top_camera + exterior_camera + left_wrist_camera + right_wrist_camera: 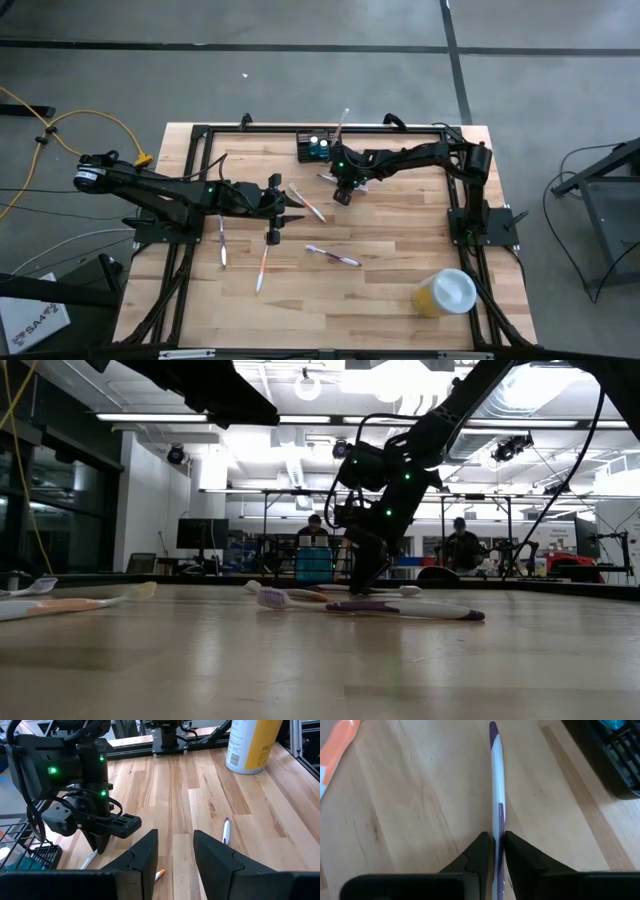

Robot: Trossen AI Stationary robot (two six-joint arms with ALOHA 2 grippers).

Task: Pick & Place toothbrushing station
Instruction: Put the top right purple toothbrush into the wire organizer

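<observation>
Toothbrushing station [314,146] holds one brush; four lie loose on the table [400,290]. Right gripper [493,851] fingers pinch a purple-white toothbrush [495,780]; left gripper [175,851] fingers gape empty.

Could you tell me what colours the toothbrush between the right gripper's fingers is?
White with purple, clearest in the right wrist view: toothbrush, right gripper.

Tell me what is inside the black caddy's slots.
One toothbrush stands in the black caddy, sticking out past the table's far edge. Teal shows in its top slots; what it is cannot be told. The right gripper nearby has a purple-and-white toothbrush between its fingers.
</observation>
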